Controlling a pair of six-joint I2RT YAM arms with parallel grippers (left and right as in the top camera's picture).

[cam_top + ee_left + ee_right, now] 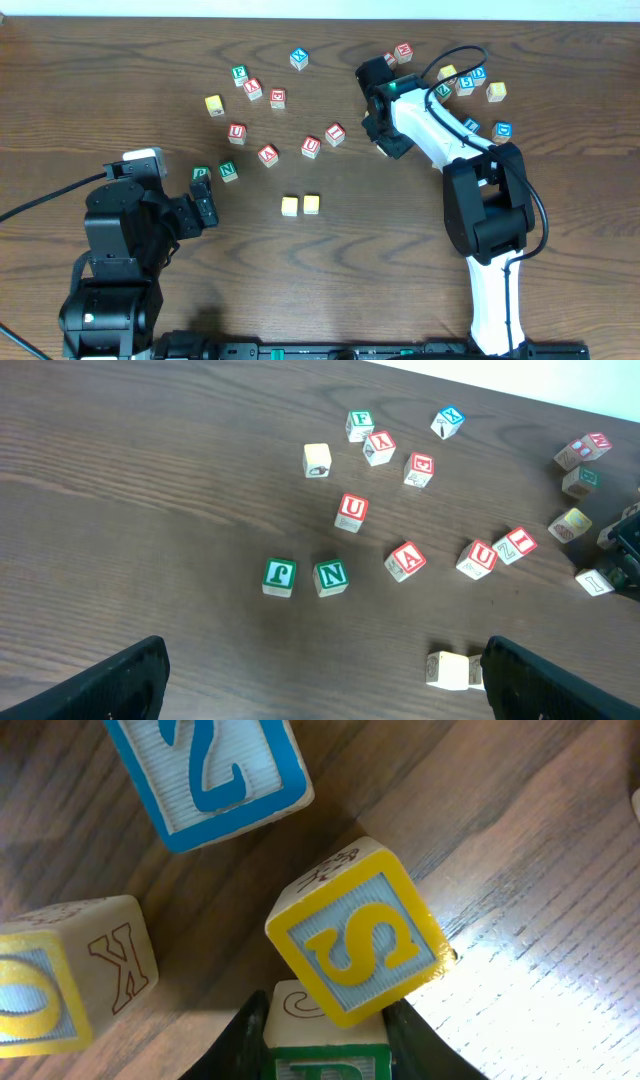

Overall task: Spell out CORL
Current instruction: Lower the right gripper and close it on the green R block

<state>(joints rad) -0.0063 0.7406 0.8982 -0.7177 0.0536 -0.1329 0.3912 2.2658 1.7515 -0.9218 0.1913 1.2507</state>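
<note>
The left gripper (206, 205) hovers high over the dark wooden table (90, 90) with its fingers spread fully and nothing between them, probably parked clear of the work. Just beyond it sit two green-lettered wooden cubes (214, 172), then a loose scatter of red-lettered wooden cubes (268, 155). Two yellow-faced wooden cubes (300, 205) lie side by side in open space near the front, apparently the start of the word, with room to their right. Farther right, the right gripper (325, 1010) has its fingers drawn in against both sides of a white wooden cube with a green-framed face (325, 1065). Its letter is cut off, but it is likely the R. A yellow-framed S cube (360, 945) crowds it closely, so lifting may nudge that neighbour.
</note>
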